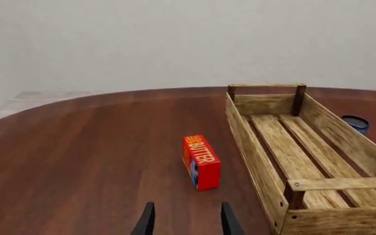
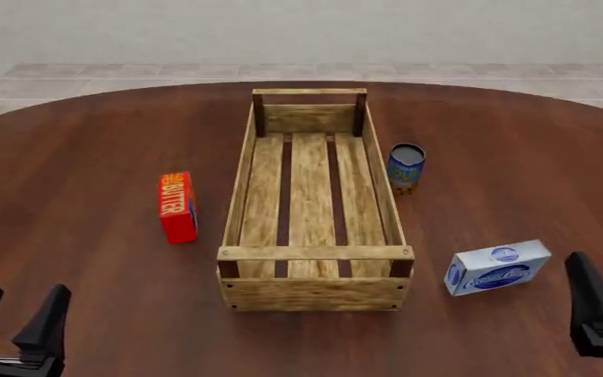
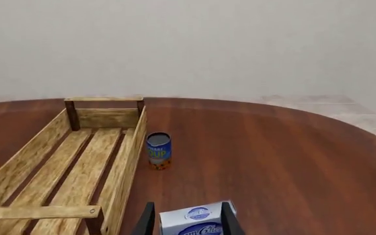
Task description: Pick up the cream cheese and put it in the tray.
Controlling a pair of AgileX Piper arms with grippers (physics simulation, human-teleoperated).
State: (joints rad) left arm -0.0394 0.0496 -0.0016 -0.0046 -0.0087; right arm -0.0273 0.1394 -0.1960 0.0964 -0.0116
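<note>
The cream cheese point(image 2: 498, 267) is a small white-and-light-blue carton with a dark blue oval logo, lying flat on the table at the lower right of the front view, just right of the tray's near corner and apart from it. The right gripper point(image 2: 598, 310) sits at the lower right edge of that view, near the carton but not touching it; only one dark wedge-shaped finger is plain there. In the right wrist view the gripper point(image 3: 188, 219) shows two thin black fingers set apart, with the carton point(image 3: 197, 221) lying between them and beyond their tips, nothing clamped.

The left gripper point(image 2: 16, 318) stands at the lower left corner of the front view, its two dark tapered fingers spread with bare table between them. The left wrist view shows the same pair point(image 1: 187, 219) parted and holding nothing.

Outward from there, the tray point(image 2: 236, 182) fills the frame's middle: a long rectangular crate of pale rough-grained wood, with a slatted bottom, low plank sides and dark corner posts. It holds nothing.

A red-orange butter box point(image 2: 177, 206), a glossy printed rectangular block, stands on its long edge left of the tray, well apart from it. A small blue cylindrical can point(image 2: 407, 166) stands upright just beside the tray's right wall, toward the far end.

The table point(image 2: 82, 149) is round-edged, smooth dark reddish wood with a fine straight grain.
</note>
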